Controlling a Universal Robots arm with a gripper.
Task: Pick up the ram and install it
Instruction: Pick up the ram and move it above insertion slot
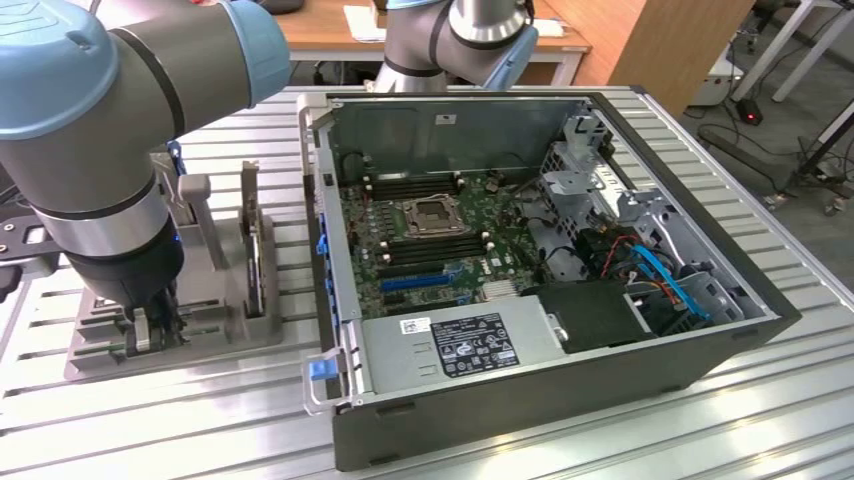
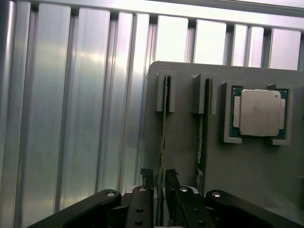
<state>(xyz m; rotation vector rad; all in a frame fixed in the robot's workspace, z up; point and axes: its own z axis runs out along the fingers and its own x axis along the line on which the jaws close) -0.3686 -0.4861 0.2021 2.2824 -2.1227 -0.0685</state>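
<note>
Ram (image 2: 164,118) stands on edge in a slot of the grey holder (image 2: 183,142) on the tabletop (image 2: 85,118), near the open computer case (image 1: 694,340). A second stick (image 2: 201,133) is in the next slot. Pincer (image 2: 159,183) is astride the ram's upper edge; cannot tell whether it is clenched or loose. Judgement: light, stiff, thin, brittle. Hold the flat faces along the top edge, clear of the contacts.

The claw (image 2: 159,175) is black, holder (image 2: 183,142) grey, processor (image 2: 259,113) silver, table (image 2: 71,104) ribbed silver.
</note>
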